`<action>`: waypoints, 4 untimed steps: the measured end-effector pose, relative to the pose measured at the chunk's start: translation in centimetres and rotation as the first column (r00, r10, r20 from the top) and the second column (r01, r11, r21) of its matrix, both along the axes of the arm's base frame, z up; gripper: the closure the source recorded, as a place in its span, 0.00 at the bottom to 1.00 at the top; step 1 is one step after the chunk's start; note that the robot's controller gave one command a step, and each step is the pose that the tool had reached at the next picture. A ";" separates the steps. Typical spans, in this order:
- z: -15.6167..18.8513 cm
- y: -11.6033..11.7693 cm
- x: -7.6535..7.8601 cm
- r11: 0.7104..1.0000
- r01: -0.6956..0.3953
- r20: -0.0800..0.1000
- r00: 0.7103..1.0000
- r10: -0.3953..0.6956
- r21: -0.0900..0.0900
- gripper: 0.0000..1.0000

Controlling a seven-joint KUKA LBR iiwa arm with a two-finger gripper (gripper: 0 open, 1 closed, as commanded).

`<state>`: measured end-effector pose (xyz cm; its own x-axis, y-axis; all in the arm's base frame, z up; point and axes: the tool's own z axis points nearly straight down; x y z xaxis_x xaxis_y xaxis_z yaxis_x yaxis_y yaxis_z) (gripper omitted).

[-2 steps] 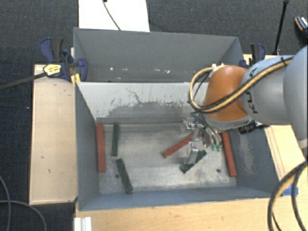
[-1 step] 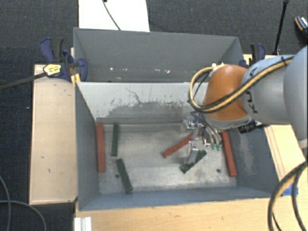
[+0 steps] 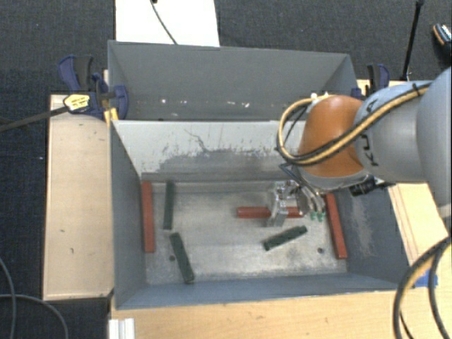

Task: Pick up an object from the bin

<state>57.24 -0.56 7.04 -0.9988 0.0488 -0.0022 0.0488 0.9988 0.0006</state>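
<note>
My gripper (image 3: 281, 207) is low in the bin, right of its middle, under the orange wrist cover. It stands at the right end of a short red stick (image 3: 251, 212) that lies flat on the floor, and that end shows to the right of its metal finger. Just below the gripper a dark green stick (image 3: 285, 237) lies tilted, apart from it. A longer red stick (image 3: 336, 227) lies along the right wall, close to the gripper's right side.
At the left, a red stick (image 3: 147, 217) lies along the wall with a green stick (image 3: 169, 205) beside it. A dark green stick (image 3: 181, 258) lies near the front left corner. The arm covers the bin's right rear part.
</note>
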 end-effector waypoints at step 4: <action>10.7 0.0 0.6 1.000 -0.007 0.005 1.000 0.007 -0.001 1.00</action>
